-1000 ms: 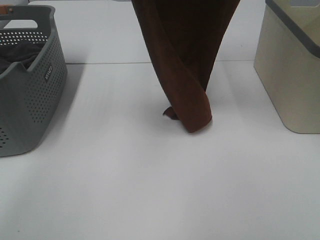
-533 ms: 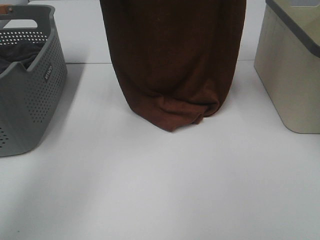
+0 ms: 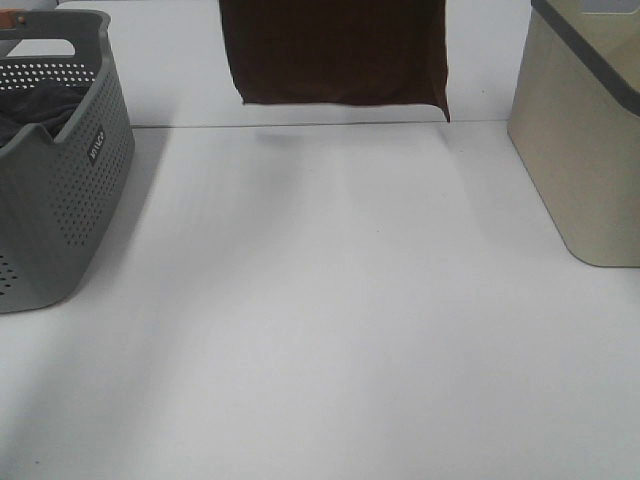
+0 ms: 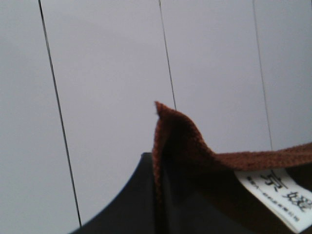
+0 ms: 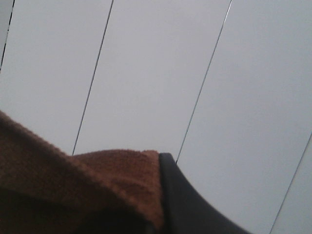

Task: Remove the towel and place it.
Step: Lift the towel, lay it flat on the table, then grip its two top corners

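towel (image 4: 183,139) corner in pincer (image 4: 161,170)

The towel (image 3: 335,50) is cut off at the high view's far edge. The basket (image 3: 80,190) runs off left, the beige bin (image 3: 575,150) off right. Print on the tag (image 4: 278,195) is partly blurred.

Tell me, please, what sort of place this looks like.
Likely a laundry-handling test bench: a white table carries a grey perforated basket holding dark cloth and a beige bin, with a brown towel hanging above.
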Tool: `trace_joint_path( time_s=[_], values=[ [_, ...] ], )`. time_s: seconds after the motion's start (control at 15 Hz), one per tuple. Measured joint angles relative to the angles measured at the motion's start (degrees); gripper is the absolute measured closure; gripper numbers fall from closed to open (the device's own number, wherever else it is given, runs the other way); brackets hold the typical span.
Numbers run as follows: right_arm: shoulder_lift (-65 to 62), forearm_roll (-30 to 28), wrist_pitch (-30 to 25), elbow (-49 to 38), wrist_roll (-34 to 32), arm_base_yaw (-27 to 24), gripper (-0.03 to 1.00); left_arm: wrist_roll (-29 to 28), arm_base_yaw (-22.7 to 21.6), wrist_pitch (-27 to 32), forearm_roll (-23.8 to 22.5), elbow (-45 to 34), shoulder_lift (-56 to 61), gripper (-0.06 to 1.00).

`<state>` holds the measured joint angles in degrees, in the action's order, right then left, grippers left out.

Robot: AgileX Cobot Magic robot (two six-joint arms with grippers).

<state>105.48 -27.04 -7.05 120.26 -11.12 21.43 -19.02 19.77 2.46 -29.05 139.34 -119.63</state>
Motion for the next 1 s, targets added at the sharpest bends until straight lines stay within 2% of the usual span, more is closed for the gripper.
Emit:
trace_joint_path(
  time_s=[0.13, 0.27, 0.4, 0.53, 0.73, 0.87, 0.93, 1.0],
  values=[
    [0.1, -0.2, -3.0, 0.3, 0.0, 0.0, 0.97, 1.5, 0.0, -1.3, -1.1, 0.1, -0.1, 0.94],
    [1.3, -0.2, -8.0, 0.3, 0.0, 0.0, 0.97, 1.9, 0.0, 2.8, -1.3, 0.1, -1.3, 0.94],
    [3.7, -0.2, -16.0, 0.3, 0.0, 0.0, 0.97, 2.1, 0.2, 15.0, -0.2, -0.3, -3.8, 0.94],
    [5.3, 2.5, -25.6, -0.1, 0.0, 0.1, 0.97, 2.3, 0.9, 28.6, 5.6, -0.7, -5.0, 0.94],
    [5.3, 9.4, -40.7, -0.5, 1.0, 0.2, 0.97, 6.5, 1.7, 47.0, 13.4, -0.8, -4.1, 0.94],
    [5.3, 15.1, -50.5, -0.5, 4.8, 0.2, 0.97, 9.9, 1.9, 58.3, 16.4, -0.8, -2.8, 0.94],
    [5.3, 17.9, -54.0, -0.5, 6.9, 0.2, 0.97, 10.4, 1.9, 62.6, 17.0, -0.8, -2.1, 0.94],
    [5.3, 21.0, -60.3, -0.5, 9.3, 0.2, 0.97, 10.8, 1.9, 65.8, 18.4, -1.0, -0.6, 0.94]
  ],
)
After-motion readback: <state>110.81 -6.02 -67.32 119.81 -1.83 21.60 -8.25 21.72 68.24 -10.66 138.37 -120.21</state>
